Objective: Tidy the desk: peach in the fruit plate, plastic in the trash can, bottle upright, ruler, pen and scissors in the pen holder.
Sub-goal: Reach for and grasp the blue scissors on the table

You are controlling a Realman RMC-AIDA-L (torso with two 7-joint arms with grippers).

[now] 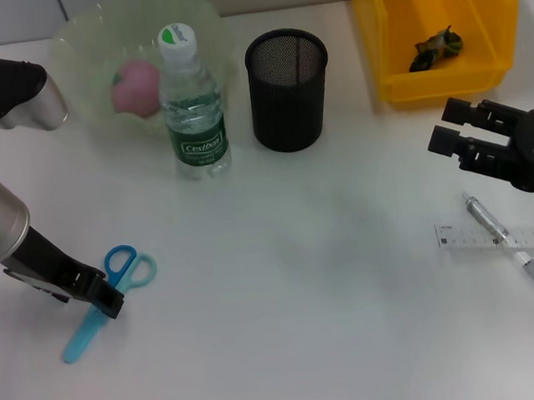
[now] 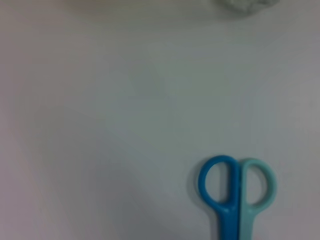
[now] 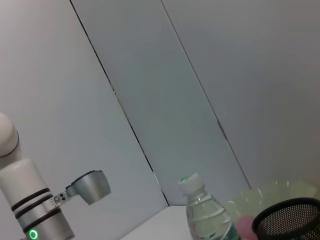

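Observation:
Blue scissors (image 1: 126, 268) lie on the white desk at the front left, and their handles show in the left wrist view (image 2: 236, 192). My left gripper (image 1: 103, 297) is down over the scissors' middle, hiding the pivot. The pink peach (image 1: 136, 86) lies in the clear fruit plate (image 1: 73, 39). The water bottle (image 1: 192, 103) stands upright. The black mesh pen holder (image 1: 289, 88) stands beside it. A clear ruler (image 1: 486, 234) and a silver pen (image 1: 521, 254) lie crossed at the right. My right gripper (image 1: 448, 125) hovers open and empty above and behind them.
A yellow bin (image 1: 394, 43) at the back right holds a dark plastic scrap (image 1: 437, 46). The right wrist view shows the bottle (image 3: 205, 212), the pen holder's rim (image 3: 290, 215), the plate (image 3: 272, 192) and my left arm (image 3: 30, 205) against a wall.

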